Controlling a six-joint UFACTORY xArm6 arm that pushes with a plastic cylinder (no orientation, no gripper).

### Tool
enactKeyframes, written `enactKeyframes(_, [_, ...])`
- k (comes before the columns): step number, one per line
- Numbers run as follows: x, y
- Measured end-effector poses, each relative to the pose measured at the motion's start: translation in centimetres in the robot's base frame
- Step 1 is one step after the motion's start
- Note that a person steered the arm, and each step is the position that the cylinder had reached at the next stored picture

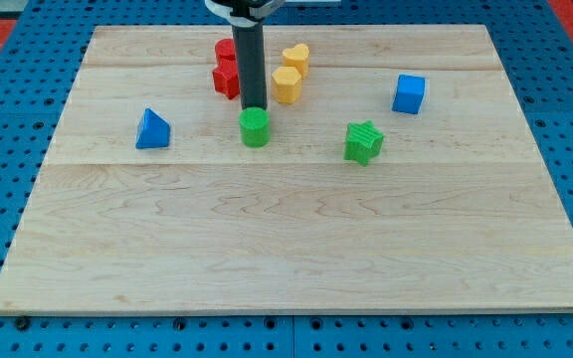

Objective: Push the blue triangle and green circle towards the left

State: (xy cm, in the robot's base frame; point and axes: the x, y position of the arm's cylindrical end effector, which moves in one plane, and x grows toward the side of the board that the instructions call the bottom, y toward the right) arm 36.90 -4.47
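Wooden counter (296, 259), items from view's left:
- blue triangle (152, 130): left-centre, alone.
- red blocks (227, 68): two, stacked close near top, partly behind rod.
- green circle (255, 127): centre; my tip (254, 107) just behind it, at its top edge.
- yellow blocks (289, 74): pair right of rod.
- green star (364, 142).
- blue cube (409, 94).
No pincer fitted: state cannot be told.

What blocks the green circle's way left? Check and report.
Only the blue triangle lies to the view's left of the green circle, roughly in line, with bare board between them. My tip sits just above the circle, at its top edge. The red blocks lie higher up.
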Motion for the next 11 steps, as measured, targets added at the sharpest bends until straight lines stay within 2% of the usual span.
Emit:
enactKeyframes(1, [1.3,-1.6])
enactKeyframes(2, [2.7,-5.6])
enactKeyframes(4, [3.4,-11.5])
enactKeyframes(5, [6.2,-15.2])
enactKeyframes(6, [3.3,-17.0])
enactKeyframes(7, [4.8,-17.8])
enactKeyframes(8, [6.7,-16.1])
enactKeyframes(9, [5.8,-11.1])
enactKeyframes(10, [2.3,-12.5])
enactKeyframes(11, [5.5,-12.0])
